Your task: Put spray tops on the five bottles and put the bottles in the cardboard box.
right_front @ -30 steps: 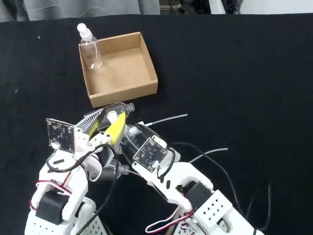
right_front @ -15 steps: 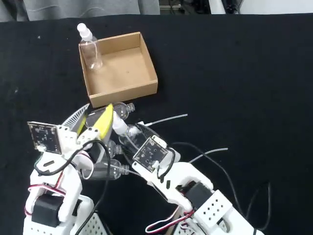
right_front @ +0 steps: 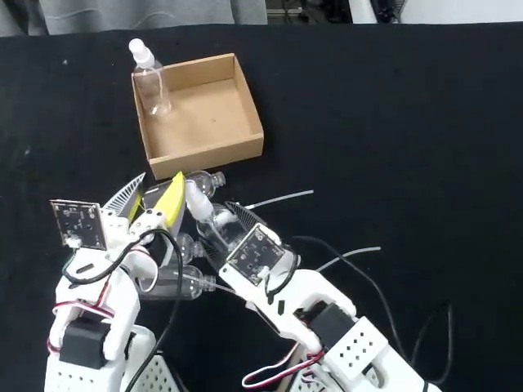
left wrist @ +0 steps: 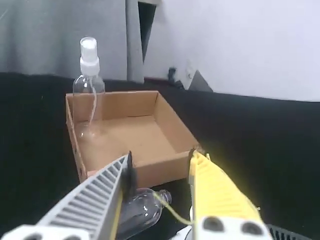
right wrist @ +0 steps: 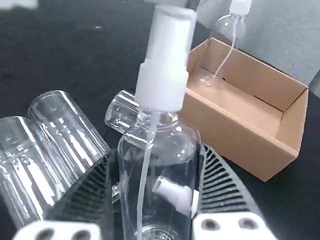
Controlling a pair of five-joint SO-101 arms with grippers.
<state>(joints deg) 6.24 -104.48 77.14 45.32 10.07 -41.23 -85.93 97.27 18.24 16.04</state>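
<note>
Since a bottle needs steadying while its top goes on, my right gripper (right wrist: 156, 152) is clamped round the upright bottle (right wrist: 159, 200). Its spray top (right wrist: 165, 65) sits on the neck, though I cannot tell whether it is fully seated. My left gripper (left wrist: 161, 160) hangs with jaws apart, holding nothing, over a topless bottle (left wrist: 142, 212) lying on the worktop (right_front: 409, 122) just in front of the cardboard box (right_front: 208, 151). That box holds one finished bottle (right_front: 151, 86), upright in a far corner. Two more bare bottles lie near my arms.

White arms (right_front: 327, 318), black cables (right_front: 175, 282), yellow-and-grey fingers (left wrist: 215, 195)
</note>
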